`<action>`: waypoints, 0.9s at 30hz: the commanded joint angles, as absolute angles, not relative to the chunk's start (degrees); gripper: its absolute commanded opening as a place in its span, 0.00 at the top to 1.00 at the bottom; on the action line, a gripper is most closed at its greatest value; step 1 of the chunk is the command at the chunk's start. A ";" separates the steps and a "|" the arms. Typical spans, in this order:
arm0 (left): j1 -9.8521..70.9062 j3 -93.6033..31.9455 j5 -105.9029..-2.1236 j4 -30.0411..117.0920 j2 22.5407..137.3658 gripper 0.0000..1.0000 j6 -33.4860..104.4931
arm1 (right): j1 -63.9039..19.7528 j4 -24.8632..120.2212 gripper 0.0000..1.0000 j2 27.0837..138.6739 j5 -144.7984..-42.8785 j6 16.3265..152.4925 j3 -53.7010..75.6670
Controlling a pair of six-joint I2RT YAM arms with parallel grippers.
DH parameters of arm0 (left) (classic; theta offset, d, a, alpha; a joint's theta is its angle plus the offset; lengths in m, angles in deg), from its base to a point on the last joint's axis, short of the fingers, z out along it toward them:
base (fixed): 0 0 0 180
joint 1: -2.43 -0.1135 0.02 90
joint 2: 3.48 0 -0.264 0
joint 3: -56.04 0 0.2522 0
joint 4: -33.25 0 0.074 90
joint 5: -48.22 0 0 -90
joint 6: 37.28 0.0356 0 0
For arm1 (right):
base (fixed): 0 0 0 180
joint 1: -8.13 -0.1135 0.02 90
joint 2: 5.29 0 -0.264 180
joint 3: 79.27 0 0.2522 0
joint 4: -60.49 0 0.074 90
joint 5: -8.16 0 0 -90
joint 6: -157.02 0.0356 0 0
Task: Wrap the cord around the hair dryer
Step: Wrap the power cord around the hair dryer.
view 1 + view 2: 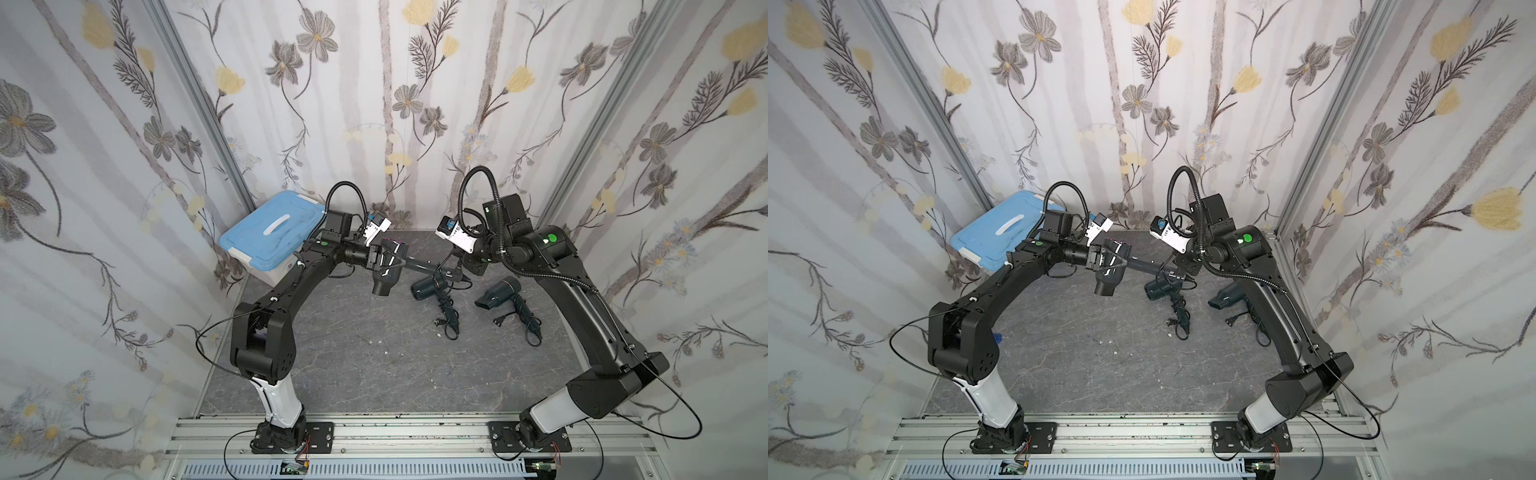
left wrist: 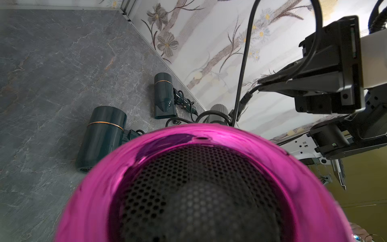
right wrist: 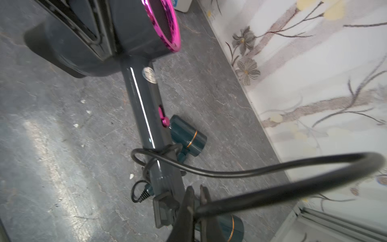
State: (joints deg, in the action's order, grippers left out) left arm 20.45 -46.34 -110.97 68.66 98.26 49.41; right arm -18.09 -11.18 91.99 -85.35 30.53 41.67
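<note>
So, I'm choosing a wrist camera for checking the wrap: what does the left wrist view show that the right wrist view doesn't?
Left wrist only: the held hair dryer's rear mesh grille, head-on. Right wrist only: the handle's full length with its pink switch. Both: the right gripper shut on the cord, and two green dryers lying on the table.

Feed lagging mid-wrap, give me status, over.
Left claw grips hair dryer body, aloft. Right claw shut on cord, one loop round handle. Two teal dryers lying beneath.
</note>
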 commanded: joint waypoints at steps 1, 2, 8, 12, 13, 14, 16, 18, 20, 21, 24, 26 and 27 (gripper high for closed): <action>20.49 -46.83 -113.76 68.76 97.43 1.00 52.00 | -18.71 -3.92 1.00 90.33 -73.73 27.08 41.04; 20.49 -46.89 -113.53 68.80 97.54 1.00 51.93 | -18.88 -3.29 1.00 89.66 -73.66 26.62 40.81; 20.99 -47.35 -114.85 68.79 97.08 1.00 51.39 | -19.60 -0.39 1.00 89.34 -72.55 25.15 37.81; 23.73 -47.64 -116.60 69.13 95.08 1.00 51.32 | -19.47 6.85 1.00 90.14 -74.41 23.50 32.40; 24.60 -47.55 -116.90 69.27 94.68 1.00 51.36 | -19.45 8.45 1.00 90.52 -75.08 22.94 31.91; 25.67 -47.68 -117.10 69.89 94.29 1.00 51.83 | -19.33 10.15 1.00 91.22 -75.57 22.36 31.79; 27.87 -48.30 -117.48 72.39 93.79 1.00 53.43 | -18.61 12.24 1.00 92.76 -77.14 21.44 32.66; 29.87 -48.52 -118.22 73.54 93.26 1.00 54.22 | -17.11 12.93 1.00 95.10 -80.61 21.45 35.13; 31.39 -48.28 -119.88 73.15 92.30 1.00 54.30 | -14.84 13.17 1.00 97.18 -85.54 22.21 36.96; 31.97 -47.74 -120.58 71.90 91.47 1.00 53.65 | -13.50 13.61 1.00 98.06 -89.07 22.95 37.39; 32.71 -46.57 -122.12 68.03 88.58 1.00 51.34 | -9.62 14.92 1.00 100.03 -100.88 25.86 36.91; 32.75 -45.85 -122.77 64.27 86.47 1.00 49.00 | -7.87 15.04 1.00 101.36 -107.62 27.51 36.18; 32.75 -45.41 -122.99 61.81 85.50 1.00 47.34 | -7.30 14.99 1.00 101.97 -110.98 28.15 35.65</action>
State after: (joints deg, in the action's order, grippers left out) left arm 32.73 -45.99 -118.16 70.25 87.68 50.22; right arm -8.45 11.37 100.75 -96.28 25.55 36.40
